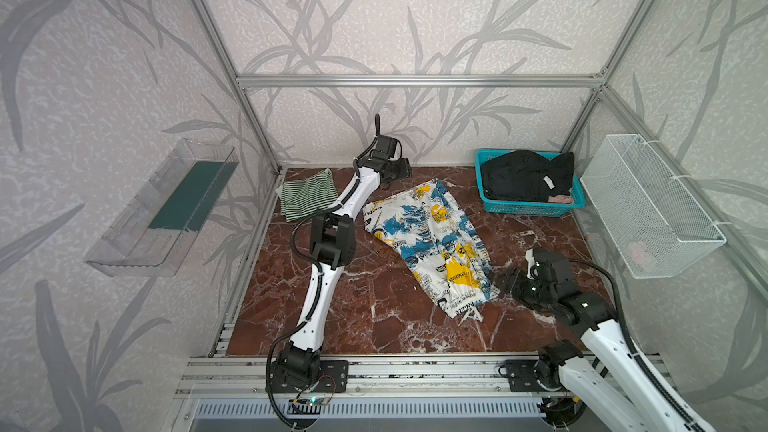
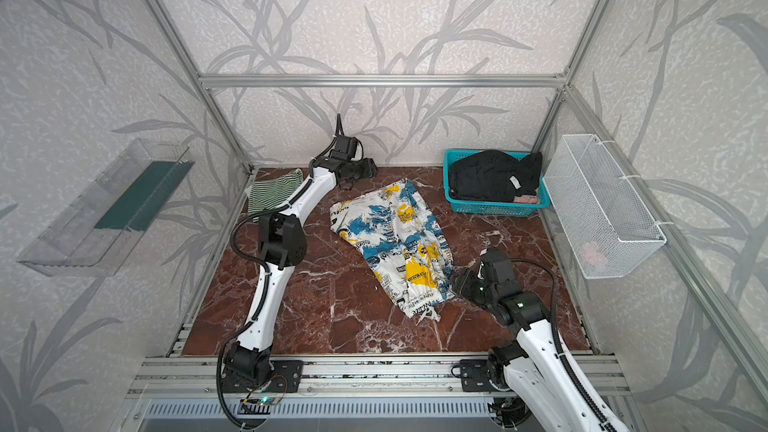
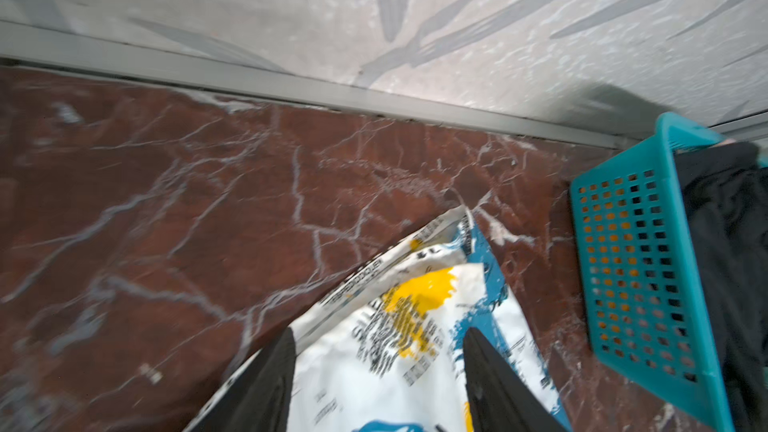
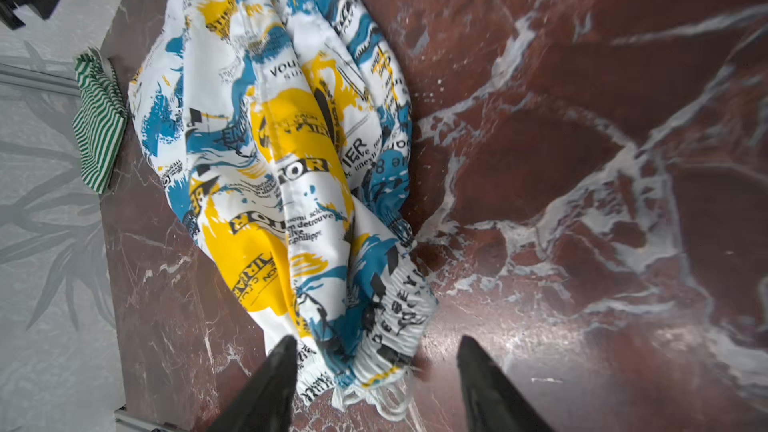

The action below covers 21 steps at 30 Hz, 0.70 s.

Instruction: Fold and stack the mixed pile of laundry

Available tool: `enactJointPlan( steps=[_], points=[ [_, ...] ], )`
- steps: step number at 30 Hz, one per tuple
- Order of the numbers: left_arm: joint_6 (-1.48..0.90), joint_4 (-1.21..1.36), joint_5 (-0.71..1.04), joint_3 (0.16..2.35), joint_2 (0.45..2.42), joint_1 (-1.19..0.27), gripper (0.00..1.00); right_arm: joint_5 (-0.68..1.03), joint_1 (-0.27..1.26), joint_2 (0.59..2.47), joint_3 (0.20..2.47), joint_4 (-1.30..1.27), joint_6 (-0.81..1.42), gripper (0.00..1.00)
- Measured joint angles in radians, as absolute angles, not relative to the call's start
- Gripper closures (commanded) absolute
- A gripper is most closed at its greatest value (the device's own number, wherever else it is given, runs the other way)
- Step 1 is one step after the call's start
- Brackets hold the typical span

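White cloth garment w/ blue, yellow & black print (image 1: 432,243) lies spread diagonally across the middle of the red-brown marble worktop (image 1: 365,326). It is roughly flat w/ a few creases, elastic waistband end & drawstring toward the front, other end toward the back wall. Left end effector (image 3: 379,331) sits over the far end, jaws apart, print cloth showing btwn the fingers, nothing clamped. Right end effector (image 4: 376,338) is low at the near waistband end, jaws likewise apart, bunched waistband btwn them but not pinched; can't tell if a finger touches it. Green-and-white striped garment (image 1: 307,195) lies folded in the back-left corner of the worktop, partly behind the left arm, apart from the print one. Black garment (image 1: 523,176) is heaped in the teal plastic lattice basket (image 1: 528,209) at back-right, w/ a small pinkish piece (image 1: 561,199) at the basket's front-right corner. White wire mesh basket (image 1: 648,205) hangs on the right wall; sth pale pink shows through the mesh, too blurred to tell. Clear plastic shelf (image 1: 162,209) on the left wall.
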<state>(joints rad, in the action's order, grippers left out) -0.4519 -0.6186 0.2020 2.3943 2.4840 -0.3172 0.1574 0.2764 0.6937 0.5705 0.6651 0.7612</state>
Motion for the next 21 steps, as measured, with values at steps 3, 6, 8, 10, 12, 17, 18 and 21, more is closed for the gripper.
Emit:
enactJointPlan(
  steps=[3,6,8,10,12,17,18,21],
  points=[
    [-0.413,-0.659,0.154,2.246,2.339,-0.303,0.35,0.142,0.276,0.756,0.625,0.678,0.691,0.33],
    [-0.400,-0.646,0.143,2.062,2.186,-0.273,0.31,0.172,0.276,0.896,0.649,0.668,0.622,0.31],
    [-0.403,-0.621,0.143,1.954,2.121,-0.247,0.26,0.202,0.276,0.998,0.658,0.657,0.583,0.31],
    [-0.408,-0.599,0.144,1.874,2.098,-0.226,0.24,0.229,0.276,1.089,0.670,0.657,0.546,0.31],
    [-0.414,-0.583,0.151,1.814,2.110,-0.203,0.24,0.254,0.276,1.160,0.687,0.653,0.511,0.31],
    [-0.424,-0.593,0.188,1.789,2.215,-0.182,0.24,0.281,0.276,1.258,0.717,0.629,0.458,0.31],
    [-0.429,-0.592,0.199,1.789,2.235,-0.183,0.25,0.282,0.276,1.271,0.721,0.623,0.450,0.31],
    [-0.442,-0.584,0.240,1.796,2.270,-0.187,0.31,0.281,0.276,1.317,0.732,0.610,0.431,0.31]
  ],
)
